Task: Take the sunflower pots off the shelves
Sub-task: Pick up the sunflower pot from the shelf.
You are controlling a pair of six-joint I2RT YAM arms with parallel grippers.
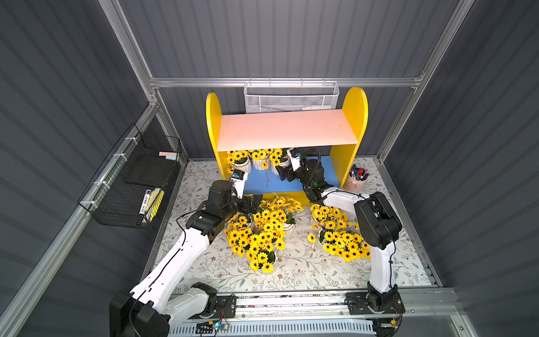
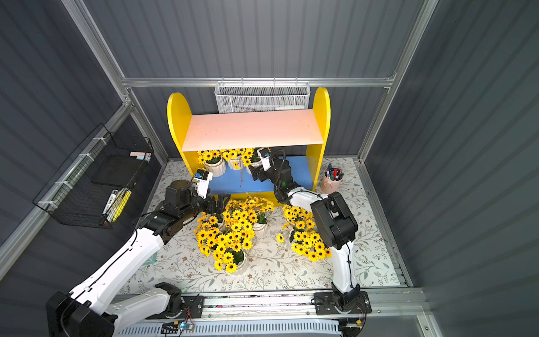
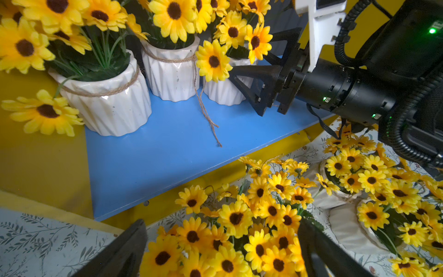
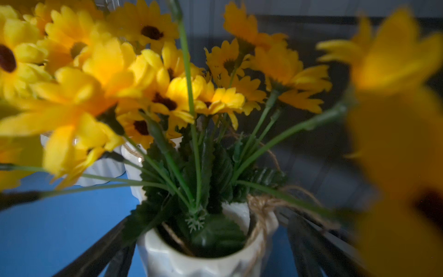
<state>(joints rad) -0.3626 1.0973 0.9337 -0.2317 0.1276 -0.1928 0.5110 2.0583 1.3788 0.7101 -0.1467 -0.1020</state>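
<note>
Three pots left: sunflower pots [image 3: 107,103] stand in a tight row at the back of the blue lower board [image 3: 167,153], toward the L side panel. They sit tucked under the pink upper board [image 1: 285,128], which carries none.
R gripper [image 3: 251,55]: reaches in under the pink board, jaws wide, one finger each side of the end pot [image 3: 223,92]. Not clamped yet, I'd say. It comes in low & sideways, prob. bc the blooms crowd the gap above.
L gripper [image 3: 221,247]: hovers just off the front edge of the shelves [image 1: 354,116], jaws apart, nothing gripped. Prob. parked clear of R's path.
Off the shelves: other pots [image 1: 262,233] sit on the floral-print table [image 1: 291,277] in two bunches. Blooms overlap, so no sure count.
Pot bodies: glazed white ceramic, shiny, faceted ribs. Hard & slick, so likely needs a firm squeeze.
Twine [image 3: 206,112]: rough jute round the rims. The middle pot's tail trails loose onto the blue board, a poss. snag.
Flowers: fabric petals, dark fuzzy centres, thin green stems, splaying wider than the pots.
Unit: smooth painted wood, round-topped yellow sides.
</note>
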